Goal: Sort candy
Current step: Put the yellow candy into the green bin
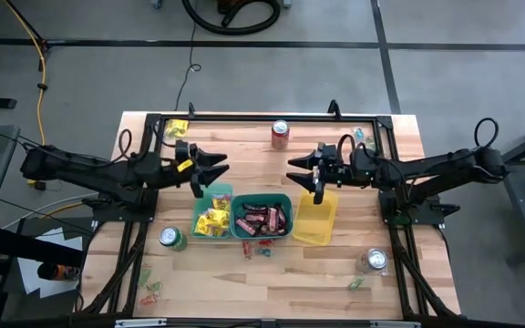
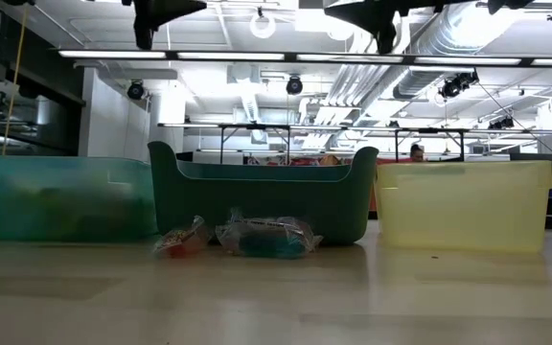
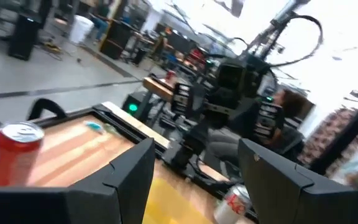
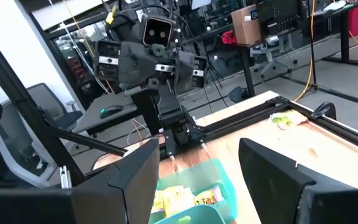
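Observation:
Three bins stand side by side at mid-table. The light teal bin [image 1: 213,194] holds yellow candy packets [image 1: 211,221]. The dark teal bin [image 1: 262,199] holds brown-red bars [image 1: 262,219]. The third is a yellow bin [image 1: 318,219]. A few loose candies [image 1: 257,248] lie on the wood just in front of the dark bin, also in the low view [image 2: 257,237]. My left gripper [image 1: 215,175] hovers open above the light teal bin's far end. My right gripper [image 1: 303,175] hovers open above the yellow bin's far end. The two face each other, both empty.
A red can [image 1: 281,133] stands at the far edge, a green can [image 1: 172,239] near the left and a silver can [image 1: 375,261] near the right. Stray candies lie at the far corners [image 1: 177,128] [image 1: 363,137] and near the front [image 1: 151,292] [image 1: 357,283].

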`<act>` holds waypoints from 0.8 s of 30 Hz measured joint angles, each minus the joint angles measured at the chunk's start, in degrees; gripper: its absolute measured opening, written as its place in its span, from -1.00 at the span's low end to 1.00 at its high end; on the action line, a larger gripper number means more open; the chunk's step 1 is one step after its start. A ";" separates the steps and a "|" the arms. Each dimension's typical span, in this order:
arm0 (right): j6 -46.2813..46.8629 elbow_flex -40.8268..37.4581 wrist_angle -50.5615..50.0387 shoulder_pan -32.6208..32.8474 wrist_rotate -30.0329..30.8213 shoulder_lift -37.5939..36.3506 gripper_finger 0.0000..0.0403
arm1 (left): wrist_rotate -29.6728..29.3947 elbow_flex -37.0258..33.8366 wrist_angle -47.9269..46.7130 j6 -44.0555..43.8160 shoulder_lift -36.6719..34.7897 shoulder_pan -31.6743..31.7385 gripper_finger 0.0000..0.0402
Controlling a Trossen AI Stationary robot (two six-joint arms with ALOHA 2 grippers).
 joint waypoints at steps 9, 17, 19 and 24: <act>0.39 0.04 -4.07 0.00 0.02 0.02 0.07 | -11.31 13.66 -30.91 -5.44 3.77 9.38 0.09; -2.02 0.07 -8.68 -0.02 0.13 0.05 0.07 | -8.03 27.02 -70.13 -14.52 14.52 28.82 0.09; -2.70 0.07 -8.96 -0.02 1.12 0.07 0.07 | -6.63 27.10 -73.06 -13.47 16.94 33.23 0.09; -3.02 0.07 -9.85 -0.02 6.73 0.07 0.07 | -4.60 26.40 -73.67 -8.11 24.34 43.21 0.09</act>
